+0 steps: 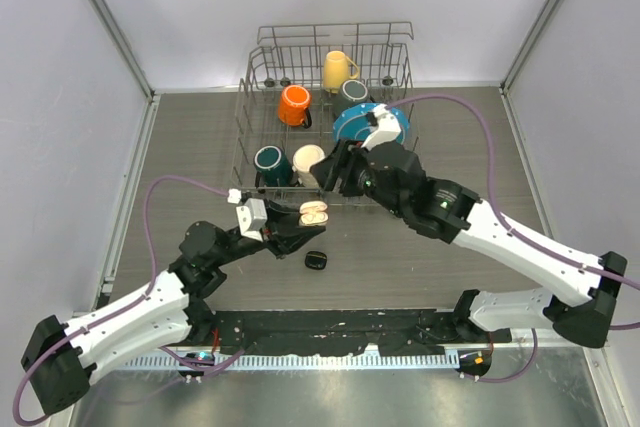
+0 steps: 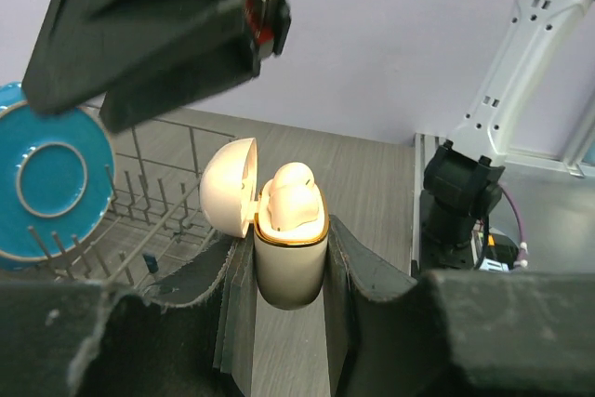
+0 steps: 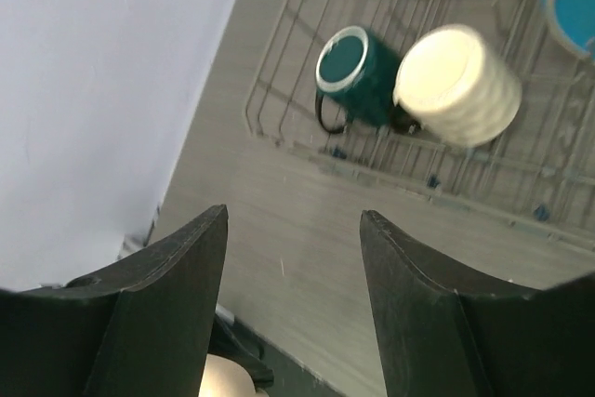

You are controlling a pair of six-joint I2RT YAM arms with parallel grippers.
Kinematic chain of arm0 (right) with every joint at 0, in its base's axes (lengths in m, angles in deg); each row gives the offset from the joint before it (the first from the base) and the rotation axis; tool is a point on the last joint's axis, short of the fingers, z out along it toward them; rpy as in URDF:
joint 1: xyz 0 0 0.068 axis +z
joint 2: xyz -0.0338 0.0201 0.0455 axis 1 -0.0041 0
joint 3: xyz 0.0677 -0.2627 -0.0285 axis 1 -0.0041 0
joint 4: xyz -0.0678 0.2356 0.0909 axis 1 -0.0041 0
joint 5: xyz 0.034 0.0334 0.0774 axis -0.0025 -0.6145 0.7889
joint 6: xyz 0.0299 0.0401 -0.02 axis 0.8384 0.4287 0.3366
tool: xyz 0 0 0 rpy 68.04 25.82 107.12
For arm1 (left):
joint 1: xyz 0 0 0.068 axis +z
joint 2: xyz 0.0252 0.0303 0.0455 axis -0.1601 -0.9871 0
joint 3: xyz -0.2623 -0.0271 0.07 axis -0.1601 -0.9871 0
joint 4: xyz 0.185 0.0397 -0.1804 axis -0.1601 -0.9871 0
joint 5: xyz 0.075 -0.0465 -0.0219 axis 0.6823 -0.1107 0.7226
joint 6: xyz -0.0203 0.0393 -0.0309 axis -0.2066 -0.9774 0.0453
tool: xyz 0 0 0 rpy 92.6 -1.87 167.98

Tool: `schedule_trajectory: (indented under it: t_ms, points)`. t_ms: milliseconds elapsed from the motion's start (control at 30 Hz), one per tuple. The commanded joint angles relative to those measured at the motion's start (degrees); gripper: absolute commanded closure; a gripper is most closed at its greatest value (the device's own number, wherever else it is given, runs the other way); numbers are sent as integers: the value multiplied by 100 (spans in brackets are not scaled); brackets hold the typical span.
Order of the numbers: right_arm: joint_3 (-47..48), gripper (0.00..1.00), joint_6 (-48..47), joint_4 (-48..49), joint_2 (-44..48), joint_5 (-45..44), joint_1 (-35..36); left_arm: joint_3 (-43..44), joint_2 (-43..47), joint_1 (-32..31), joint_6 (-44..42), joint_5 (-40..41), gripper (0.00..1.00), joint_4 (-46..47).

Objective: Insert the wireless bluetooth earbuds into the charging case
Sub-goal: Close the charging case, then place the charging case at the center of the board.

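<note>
Gripping a cream charging case by its lower body, the left gripper has its fingers drawn in narrow, one against each side of the case. The case stands upright between them, lifted above the table. Its lid is swung open to the left, and the rounded white earbuds sit in the body, their tops rising above the gold rim. I cannot tell whether both are fully seated. Just behind the case hangs the right gripper, fingers spread apart with nothing between them. Through that gap its own camera sees bare table and the near edge of a wire dish rack; a sliver of the cream case shows at the bottom edge, below the left finger. On the table just in front of the held case lies a small black case, untouched by either arm. The rack behind holds a teal mug, a cream mug, an orange mug, a yellow mug and a blue plate.
</note>
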Motion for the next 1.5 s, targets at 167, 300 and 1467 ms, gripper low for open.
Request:
schedule_trajectory:
  t_ms: [167, 300, 1467]
  points:
    - [217, 36, 27, -300, -319, 1523, -59, 295, -91, 15, -19, -207, 100, 70]
    - [-117, 37, 18, -273, -56, 1611, -59, 261, -118, 7, -54, 56, 100, 26]
    - [-1928, 35, 1275, -1178, 2169, -1095, -340, -970, 1914, 7, 2908, 2852, 100, -3737]
